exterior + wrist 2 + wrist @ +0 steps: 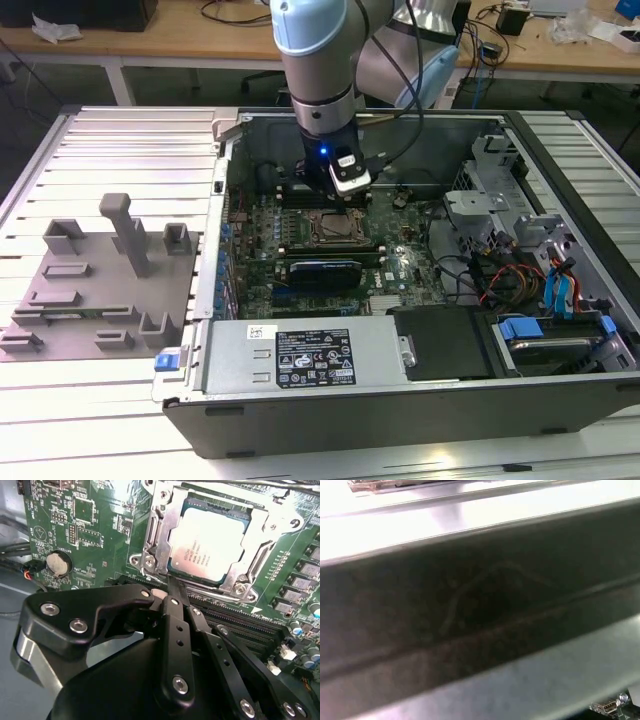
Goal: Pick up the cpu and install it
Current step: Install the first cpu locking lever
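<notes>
Progress: I read the install as largely done, since the cpu [209,542] already lies flat inside the socket frame [155,540] on the motherboard [75,525]. What I judge is left is any securing of the frame; whether it is latched I cannot tell.

Cpu, place: in the exterior view I see the socket [336,228] near the middle of the open computer case [400,400], which rests on the table [110,160].

Cpu, look: a flat square with a silvery-grey metal top, faint dark print across it, and a thin dark green-blue edge showing inside the frame's opening. It looks level to me, not tilted.

End effector: my end effector [172,587] sits just beside the far edge of the frame in the exterior view. Its thin black fingers [175,605] appear pressed together with nothing between them, so I take it as closed and empty.

Arm: it hangs directly over the socket in the exterior view.
</notes>
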`<state>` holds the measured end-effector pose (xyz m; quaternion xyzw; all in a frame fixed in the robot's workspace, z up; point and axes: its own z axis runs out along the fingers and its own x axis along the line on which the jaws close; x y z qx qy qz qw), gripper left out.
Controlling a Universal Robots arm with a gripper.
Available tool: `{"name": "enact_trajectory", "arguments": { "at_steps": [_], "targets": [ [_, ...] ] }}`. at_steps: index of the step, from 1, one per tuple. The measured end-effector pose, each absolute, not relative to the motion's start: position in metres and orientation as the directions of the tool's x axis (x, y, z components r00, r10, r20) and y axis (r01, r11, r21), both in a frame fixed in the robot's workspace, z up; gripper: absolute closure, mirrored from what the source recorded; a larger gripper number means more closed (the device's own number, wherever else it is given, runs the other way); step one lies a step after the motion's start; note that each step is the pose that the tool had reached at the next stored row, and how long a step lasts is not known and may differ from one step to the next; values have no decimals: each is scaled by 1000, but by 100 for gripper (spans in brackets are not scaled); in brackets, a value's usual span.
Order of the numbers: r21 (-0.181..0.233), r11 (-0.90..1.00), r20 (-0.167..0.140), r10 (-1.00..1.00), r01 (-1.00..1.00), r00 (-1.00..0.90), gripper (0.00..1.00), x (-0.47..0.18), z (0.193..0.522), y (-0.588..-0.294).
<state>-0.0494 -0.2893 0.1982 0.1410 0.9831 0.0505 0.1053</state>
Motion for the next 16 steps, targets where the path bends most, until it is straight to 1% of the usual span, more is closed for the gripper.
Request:
{"name": "enact_trajectory", "arguments": {
  "at_steps": [4, 6, 12, 16],
  "targets": [
    [132, 955, -192, 288, 266, -938, 89, -49, 198, -289],
    [126, 956, -194, 287, 267, -938, 89, -49, 199, -289],
    [103, 958, -201, 284, 268, -938, 89, -49, 215, -289],
    [100, 958, -202, 285, 269, -937, 89, -49, 229, -289]
  ]
}}
